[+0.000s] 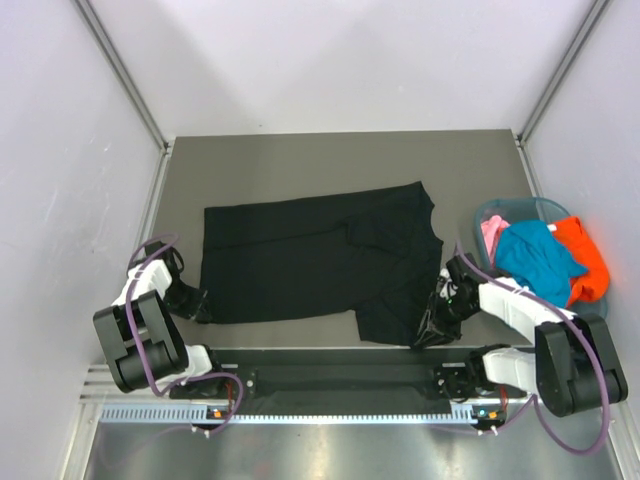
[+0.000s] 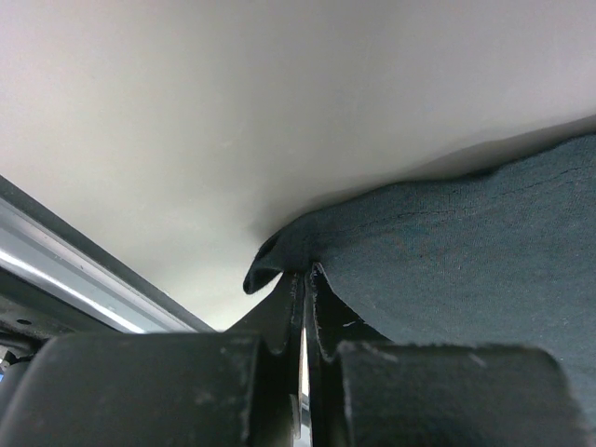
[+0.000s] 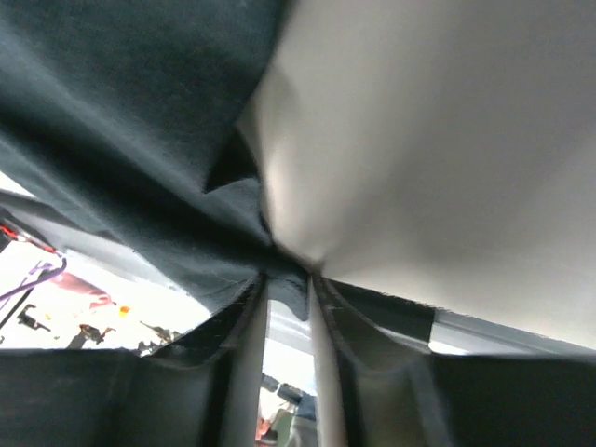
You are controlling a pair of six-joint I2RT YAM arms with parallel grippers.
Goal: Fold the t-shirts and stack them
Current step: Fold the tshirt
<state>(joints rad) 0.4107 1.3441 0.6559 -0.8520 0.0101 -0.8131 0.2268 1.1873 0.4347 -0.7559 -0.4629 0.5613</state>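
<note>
The basket (image 1: 497, 208) holds a teal shirt (image 1: 535, 258), orange shirt (image 1: 585, 252) and pink shirt (image 1: 490, 234); left gripper (image 2: 305, 279) and right gripper (image 3: 287, 277) each pinch the black shirt (image 1: 310, 258) at its edge

Scanning now: no word, label, brand or number I can read, not on the black t-shirt (image 1: 300, 260), not on the basket (image 1: 520, 207), nowhere in my views.

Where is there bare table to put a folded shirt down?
The widest bare strip of table runs along the far edge, beyond the black t-shirt. It is crowded near the basket, where the right fingers pinch the shirt, and at the near left corner, where the left fingers hold it.
</note>
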